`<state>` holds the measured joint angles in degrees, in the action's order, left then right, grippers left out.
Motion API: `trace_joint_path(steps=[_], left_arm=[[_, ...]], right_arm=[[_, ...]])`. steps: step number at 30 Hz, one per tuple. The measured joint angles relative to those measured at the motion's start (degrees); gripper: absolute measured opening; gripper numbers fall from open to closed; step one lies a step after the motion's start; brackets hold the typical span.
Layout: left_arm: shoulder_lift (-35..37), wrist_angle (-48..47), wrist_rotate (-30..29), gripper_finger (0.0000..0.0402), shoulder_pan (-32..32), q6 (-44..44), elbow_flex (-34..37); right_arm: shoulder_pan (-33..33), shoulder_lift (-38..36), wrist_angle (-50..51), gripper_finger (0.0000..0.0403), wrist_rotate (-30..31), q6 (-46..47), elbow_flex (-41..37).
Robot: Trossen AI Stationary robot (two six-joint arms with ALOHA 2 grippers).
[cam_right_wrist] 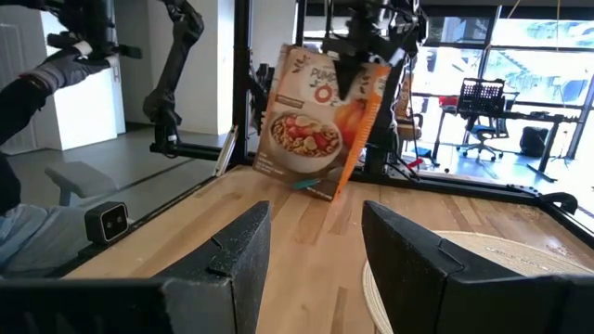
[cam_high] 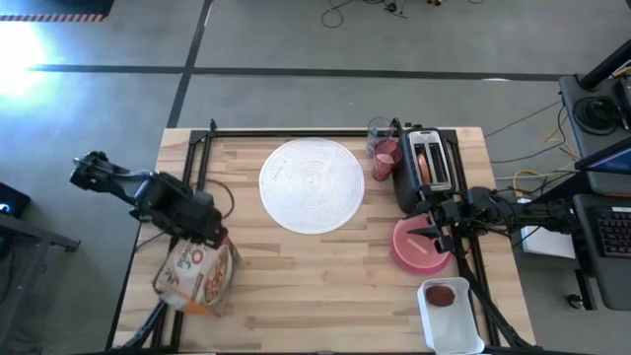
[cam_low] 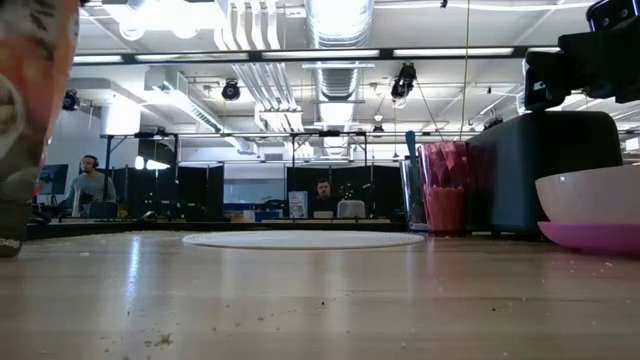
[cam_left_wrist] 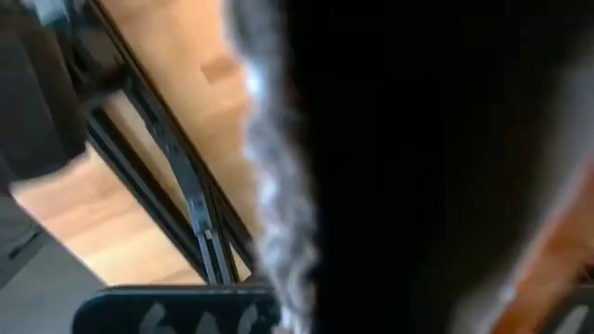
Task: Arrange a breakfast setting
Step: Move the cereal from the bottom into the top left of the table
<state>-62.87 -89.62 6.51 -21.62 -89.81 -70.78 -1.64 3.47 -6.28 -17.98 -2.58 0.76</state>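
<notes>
bagel (cam_high: 427,164) in toaster (cam_high: 424,173), fruit (cam_high: 442,295) in tray (cam_high: 452,325)

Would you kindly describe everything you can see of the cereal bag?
The cereal bag is a printed, crinkly flexible pouch, white-fronted with an orange side, showing a bowl of cereal with red fruit. It hangs tilted above the table's front left corner, its top gripped by the shut left gripper. The high view shows it leaning over the table top and the black rail; whether its bottom corner touches the wood is unclear.
</notes>
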Motion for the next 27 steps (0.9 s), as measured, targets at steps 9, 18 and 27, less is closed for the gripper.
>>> trace_joint_path(steps=[9,18,27], left_arm=[[2.55,-0.52,-8.44,0.0,10.14,10.82,0.45],[0.77,-0.65,-17.0,0.0,13.0,17.43,-3.03],[1.48,-0.51,-24.0,0.0,23.1,27.71,-3.58]], right_arm=[[0.01,0.01,-0.01,0.0162,0.0,-0.01,0.01],[0.01,-0.01,-0.01,0.0162,0.02,0.01,0.01],[-0.01,-0.01,-0.01,0.0162,0.02,-0.01,-0.01]])
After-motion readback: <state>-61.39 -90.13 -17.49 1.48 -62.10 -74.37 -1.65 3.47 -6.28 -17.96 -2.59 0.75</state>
